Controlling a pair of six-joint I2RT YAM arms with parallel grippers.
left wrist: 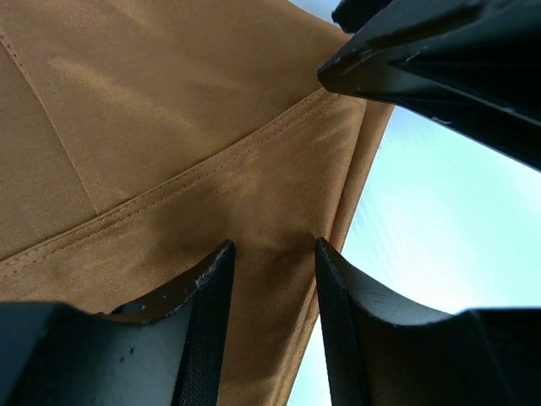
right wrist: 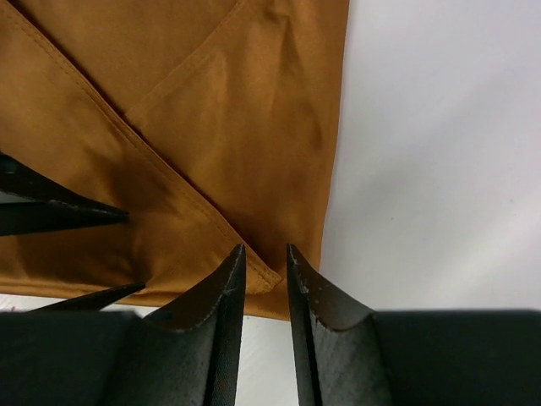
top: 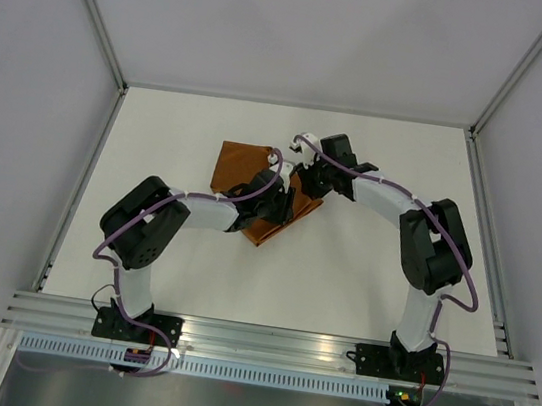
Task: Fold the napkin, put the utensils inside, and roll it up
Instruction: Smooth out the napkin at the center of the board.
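The napkin (top: 243, 171) lies at the middle of the table (top: 362, 276), partly folded, with its hemmed flaps crossing. No utensils are in view, so placing them and rolling remain to do. The left gripper (left wrist: 272, 254) is above the cloth with fingers moderately apart. The right gripper (right wrist: 265, 254) has its fingers narrow at a flap corner, perhaps touching it, and holds nothing.

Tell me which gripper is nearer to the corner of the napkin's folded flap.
Right. The right gripper straddles that corner; the left gripper is beside it, farther in over the napkin.
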